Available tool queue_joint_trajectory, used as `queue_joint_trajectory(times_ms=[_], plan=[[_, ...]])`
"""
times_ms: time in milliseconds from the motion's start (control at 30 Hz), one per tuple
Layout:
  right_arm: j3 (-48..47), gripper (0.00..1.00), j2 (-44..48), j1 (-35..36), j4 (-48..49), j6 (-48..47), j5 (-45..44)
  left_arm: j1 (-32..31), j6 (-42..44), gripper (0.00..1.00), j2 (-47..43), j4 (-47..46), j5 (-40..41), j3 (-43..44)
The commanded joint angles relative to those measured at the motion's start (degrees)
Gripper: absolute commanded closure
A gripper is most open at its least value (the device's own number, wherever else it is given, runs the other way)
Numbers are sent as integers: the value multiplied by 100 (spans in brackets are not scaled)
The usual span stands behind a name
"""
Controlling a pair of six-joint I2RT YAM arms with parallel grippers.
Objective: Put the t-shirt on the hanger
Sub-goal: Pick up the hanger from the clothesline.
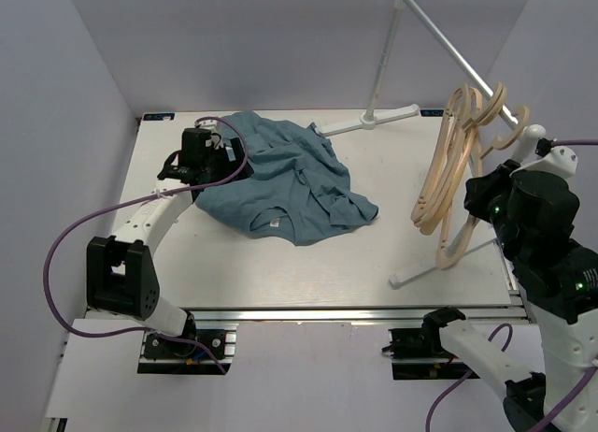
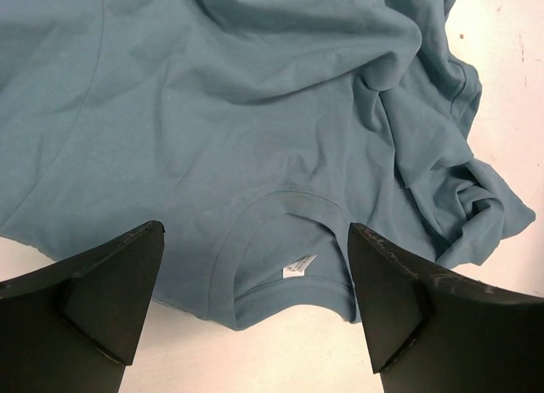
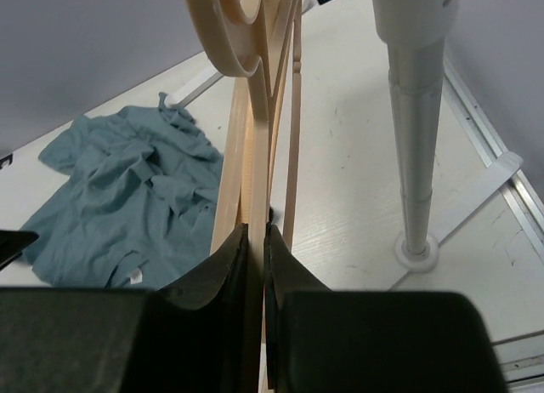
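Note:
The teal-blue t-shirt [image 1: 280, 175] lies crumpled on the table at the back left. Its collar with the white neck label [image 2: 297, 265] faces the near edge. My left gripper [image 2: 255, 231] is open and hovers over the collar, one finger on each side, holding nothing. In the top view it sits at the shirt's left edge [image 1: 201, 156]. Several tan wooden hangers [image 1: 447, 170] hang on the white stand at the right. My right gripper [image 3: 257, 231] is shut on the thin bar of one hanger [image 3: 255, 155]. The t-shirt also shows in the right wrist view [image 3: 136, 197].
The white metal stand [image 1: 439, 39] has a slanted rod across the back right and feet on the table [image 1: 439, 264]. Its upright pole [image 3: 416, 112] stands just right of my right gripper. The table's metal rail [image 1: 308, 312] runs along the near edge.

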State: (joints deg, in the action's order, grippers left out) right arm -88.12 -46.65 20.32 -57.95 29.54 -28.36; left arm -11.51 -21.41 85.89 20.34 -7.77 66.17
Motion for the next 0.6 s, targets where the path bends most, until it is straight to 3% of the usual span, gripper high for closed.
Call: queue_joint_trajectory(times_ms=[0,233,567], plan=[[-21,100,121,7,-23,-71,612,17,58,2,-11,-136,-146,98],[66,100,315,-1,-576,43,472,8,58,2,-2,-136,47,10],[1015,100,754,7,-1367,553,516,17,58,2,51,-135,-102,45]])
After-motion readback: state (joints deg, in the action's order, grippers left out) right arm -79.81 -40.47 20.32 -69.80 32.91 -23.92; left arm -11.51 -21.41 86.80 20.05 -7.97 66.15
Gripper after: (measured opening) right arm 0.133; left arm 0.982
